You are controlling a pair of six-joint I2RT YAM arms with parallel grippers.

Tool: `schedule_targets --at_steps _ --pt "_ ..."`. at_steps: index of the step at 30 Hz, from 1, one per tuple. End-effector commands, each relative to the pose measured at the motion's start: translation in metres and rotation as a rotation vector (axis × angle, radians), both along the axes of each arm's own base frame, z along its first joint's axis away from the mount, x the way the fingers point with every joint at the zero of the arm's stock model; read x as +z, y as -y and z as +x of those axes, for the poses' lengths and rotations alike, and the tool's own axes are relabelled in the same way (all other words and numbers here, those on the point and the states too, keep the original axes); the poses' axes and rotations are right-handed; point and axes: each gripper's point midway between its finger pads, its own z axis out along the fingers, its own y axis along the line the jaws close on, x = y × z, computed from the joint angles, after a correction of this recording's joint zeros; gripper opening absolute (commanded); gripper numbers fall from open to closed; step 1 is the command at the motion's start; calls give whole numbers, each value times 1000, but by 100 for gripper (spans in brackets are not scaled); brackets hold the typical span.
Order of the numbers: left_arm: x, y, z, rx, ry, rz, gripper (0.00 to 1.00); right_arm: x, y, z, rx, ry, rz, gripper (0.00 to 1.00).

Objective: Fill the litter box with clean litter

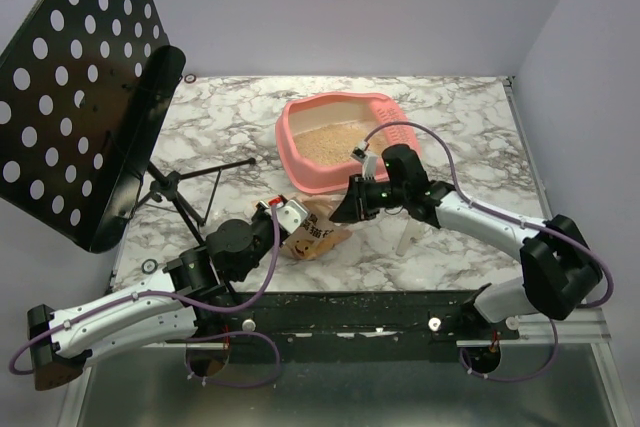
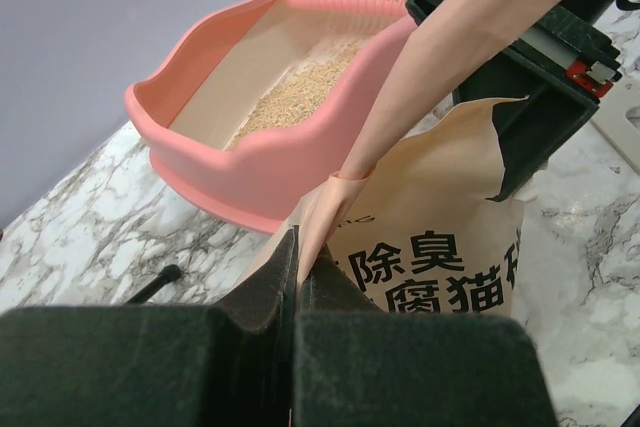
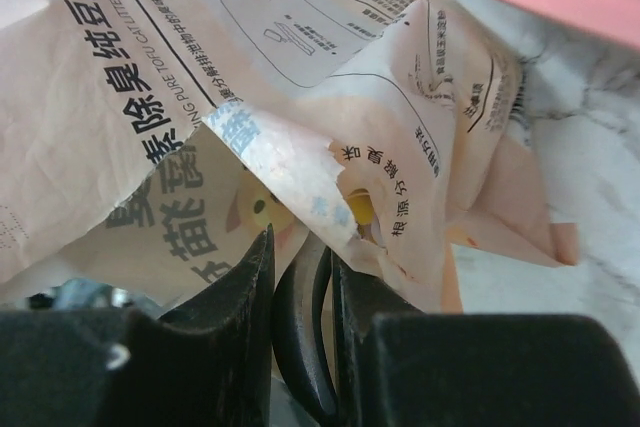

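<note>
Top external view shows me the left gripper [image 1: 298, 227] clamped on the edge of the paper bag [image 1: 320, 239] and the right gripper holding a scoop's handle in the bag's mouth, with the litter box [image 1: 300, 162], some clean litter [image 1: 320, 142] inside, just beyond and nearer my right arm.

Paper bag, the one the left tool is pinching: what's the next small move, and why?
Probably scoop litter out of the paper bag with the right tool's scoop while the left tool holds the bag. The left tool pinches a bag edge, the right tool holds the scoop's handle, the bag is outside the box, and the clean litter is only a shallow layer.
</note>
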Motion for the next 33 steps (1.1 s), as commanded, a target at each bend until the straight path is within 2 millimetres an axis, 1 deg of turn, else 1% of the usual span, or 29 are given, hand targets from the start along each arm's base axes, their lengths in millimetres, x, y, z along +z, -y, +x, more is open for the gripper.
schedule_targets --at_steps 1,6,9,13,17,21,26,33 --pt "23 1 1 6 31 -58 0 26 -11 -25 32 -154 239 0" --pt "22 0 2 9 31 -55 0 42 -6 -25 -13 -185 367 0" --pt "23 0 2 10 31 -58 0 49 -2 -26 -39 -187 395 0" --pt "24 -1 2 13 35 -59 0 67 5 -26 -55 -165 441 1" --pt "24 -2 2 13 36 -61 0 80 18 -24 -88 -156 471 0" --pt "25 -2 2 15 39 -64 0 80 29 -23 -125 -171 470 0" --pt "24 0 0 -1 37 -63 0 73 44 -23 -194 -218 480 0" --pt "19 13 -4 -53 18 -69 0 54 75 -19 -337 -242 470 0"
